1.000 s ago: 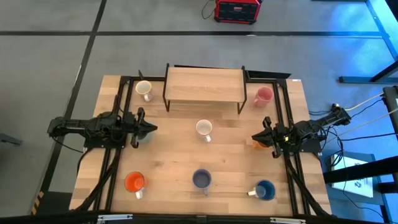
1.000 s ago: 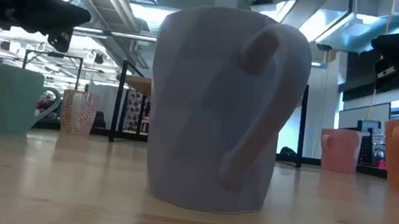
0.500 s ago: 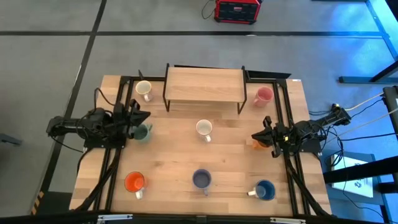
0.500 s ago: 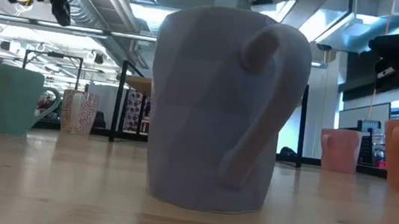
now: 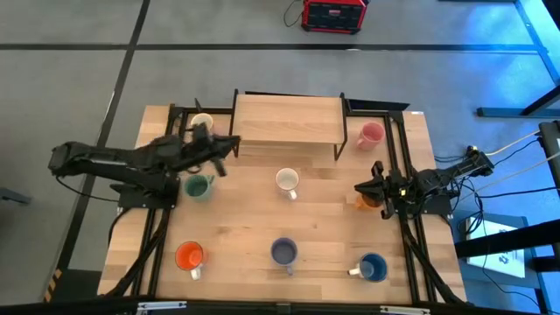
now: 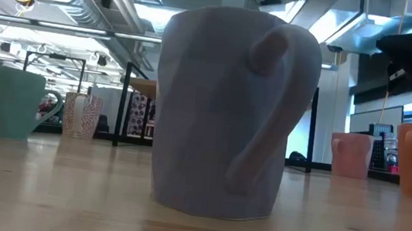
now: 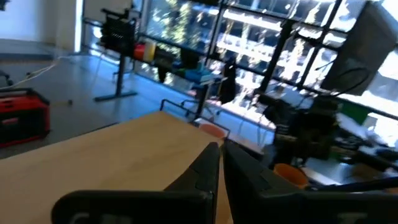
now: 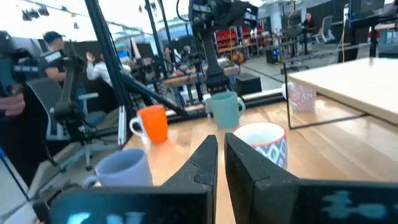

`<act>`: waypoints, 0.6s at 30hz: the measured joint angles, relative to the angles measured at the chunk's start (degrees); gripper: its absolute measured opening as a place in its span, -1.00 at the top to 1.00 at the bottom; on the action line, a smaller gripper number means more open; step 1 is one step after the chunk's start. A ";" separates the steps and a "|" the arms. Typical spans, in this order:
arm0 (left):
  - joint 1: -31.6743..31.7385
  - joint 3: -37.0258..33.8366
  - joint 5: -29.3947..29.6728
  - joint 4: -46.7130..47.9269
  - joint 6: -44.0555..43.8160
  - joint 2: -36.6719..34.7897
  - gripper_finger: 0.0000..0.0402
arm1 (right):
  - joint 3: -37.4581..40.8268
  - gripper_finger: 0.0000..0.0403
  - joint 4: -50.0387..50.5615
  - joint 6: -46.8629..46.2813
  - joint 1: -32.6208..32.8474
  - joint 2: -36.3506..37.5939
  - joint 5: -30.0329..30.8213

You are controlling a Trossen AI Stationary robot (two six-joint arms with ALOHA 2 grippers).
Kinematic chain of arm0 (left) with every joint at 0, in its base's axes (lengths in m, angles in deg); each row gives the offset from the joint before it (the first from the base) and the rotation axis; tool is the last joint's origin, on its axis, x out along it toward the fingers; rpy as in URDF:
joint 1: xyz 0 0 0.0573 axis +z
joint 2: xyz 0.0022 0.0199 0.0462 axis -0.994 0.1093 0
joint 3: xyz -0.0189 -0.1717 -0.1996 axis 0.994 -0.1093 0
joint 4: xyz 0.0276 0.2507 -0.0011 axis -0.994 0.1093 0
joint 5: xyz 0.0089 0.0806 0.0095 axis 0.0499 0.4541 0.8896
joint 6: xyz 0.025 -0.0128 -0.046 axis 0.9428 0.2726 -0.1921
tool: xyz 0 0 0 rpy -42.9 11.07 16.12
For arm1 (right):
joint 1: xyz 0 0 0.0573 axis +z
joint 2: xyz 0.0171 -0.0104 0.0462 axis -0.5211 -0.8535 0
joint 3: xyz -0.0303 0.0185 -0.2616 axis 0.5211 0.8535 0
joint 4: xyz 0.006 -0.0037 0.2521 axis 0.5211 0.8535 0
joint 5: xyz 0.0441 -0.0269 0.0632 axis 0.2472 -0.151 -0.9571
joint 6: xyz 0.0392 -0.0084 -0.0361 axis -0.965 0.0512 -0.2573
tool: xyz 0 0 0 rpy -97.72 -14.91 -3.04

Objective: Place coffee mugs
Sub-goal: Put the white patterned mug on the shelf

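Observation:
Eight mugs stand on their bases on the table. In the high view: a white mug [image 5: 203, 123] at the far left, a pink mug [image 5: 370, 134] at the far right, a white mug [image 5: 287, 181] in the middle, a pale green mug [image 5: 198, 185], an amber orange mug [image 5: 363, 201], and along the near edge a bright orange mug [image 5: 189, 256], a lavender-grey mug [image 5: 283, 252] and a blue mug [image 5: 373, 267]. My left gripper [image 5: 229, 145] [image 7: 221, 152] is shut and raised by the shelf's near left corner, touching nothing. My right gripper [image 5: 360, 187] [image 8: 221, 146] is shut and hovers over the amber orange mug.
A raised wooden shelf [image 5: 287, 119] on black legs stands at the far middle of the table. Black rails [image 5: 156, 245] run along both table sides under the arms. The lavender-grey mug [image 6: 226, 110] stands large in the middle of the low view.
My left gripper has drawn back from over the pale green mug, risen, and swung toward the far edge and the right, to the shelf's near left corner. The pale green mug, hidden under it before, now shows standing on the table.

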 joint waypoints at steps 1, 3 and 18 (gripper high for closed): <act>0.34 1.74 0.47 -0.64 -0.08 2.55 0.91 | 0.00 0.91 -0.82 -0.13 0.00 0.00 -0.02; 0.99 5.25 0.86 -2.33 -0.24 7.36 0.91 | 0.00 0.91 -3.13 -0.16 0.00 -0.02 0.05; 2.93 26.26 -4.12 0.51 -0.45 30.25 0.86 | 0.00 0.91 -15.89 -9.28 -0.01 0.00 6.02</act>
